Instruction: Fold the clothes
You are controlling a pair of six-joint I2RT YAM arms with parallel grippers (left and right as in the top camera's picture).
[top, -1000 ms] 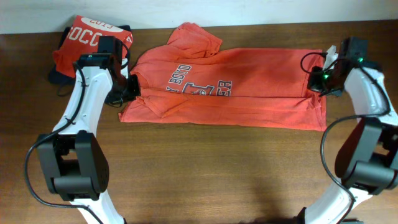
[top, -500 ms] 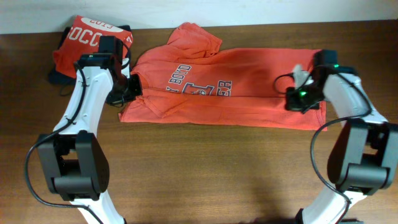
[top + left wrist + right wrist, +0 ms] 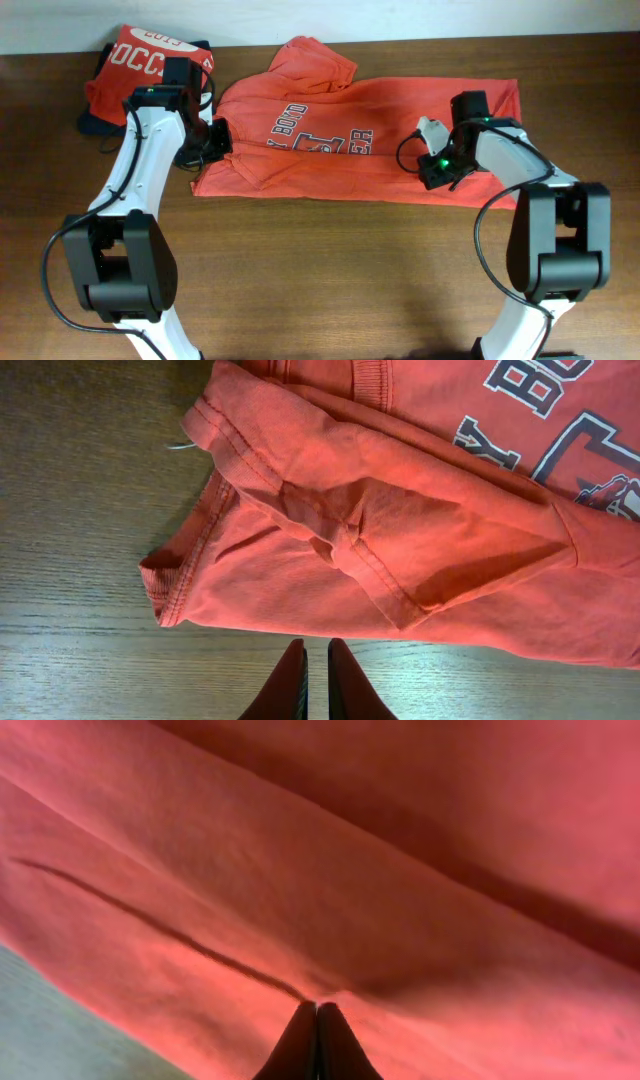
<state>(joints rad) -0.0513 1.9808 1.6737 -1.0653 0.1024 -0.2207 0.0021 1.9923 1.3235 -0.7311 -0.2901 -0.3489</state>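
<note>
The right gripper (image 3: 317, 1012), fingers pressed shut, has swept inward from the orange T-shirt's (image 3: 400, 150) far end, yet the shirt lies spread across the table (image 3: 330, 280), that end not folded over; the left gripper (image 3: 317, 652), nearly closed and empty, hovers beside the sleeve.

We see a brown wooden table (image 3: 330, 270) filling the frame, its grain running left to right, with a pale wall along the top edge. Across the upper middle, a spread T-shirt (image 3: 400, 150) of orange-red lies flat on the wood, its lettered chest left of centre and one sleeve bunched toward the top. In the upper left corner we find a folded T-shirt (image 3: 140, 65) with white lettering, partly over a dark cloth (image 3: 92, 124) on the table.
</note>
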